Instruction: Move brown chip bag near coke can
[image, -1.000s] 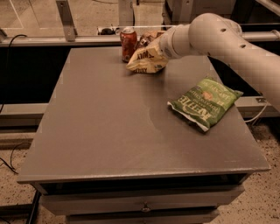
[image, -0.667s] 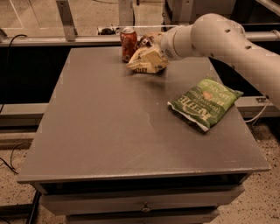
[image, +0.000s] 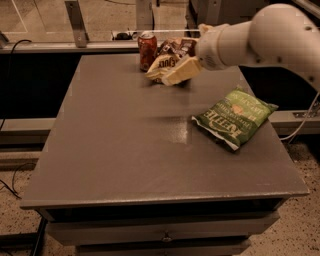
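The brown chip bag (image: 169, 56), dark brown with cream edges, lies crumpled at the table's far edge. It sits right beside the red coke can (image: 147, 50), on the can's right and close to touching it. My gripper (image: 183, 70) is at the bag's right front side, overlapping its cream edge, and the white arm (image: 250, 37) reaches in from the right. The arm hides the bag's right part.
A green Kettle chip bag (image: 234, 118) lies near the grey table's right edge (image: 287, 165). A metal rail and posts (image: 75, 22) run behind the table's far edge. Cables lie on the floor at the left.
The bag stays beside the can. The arm and gripper have shifted and risen.
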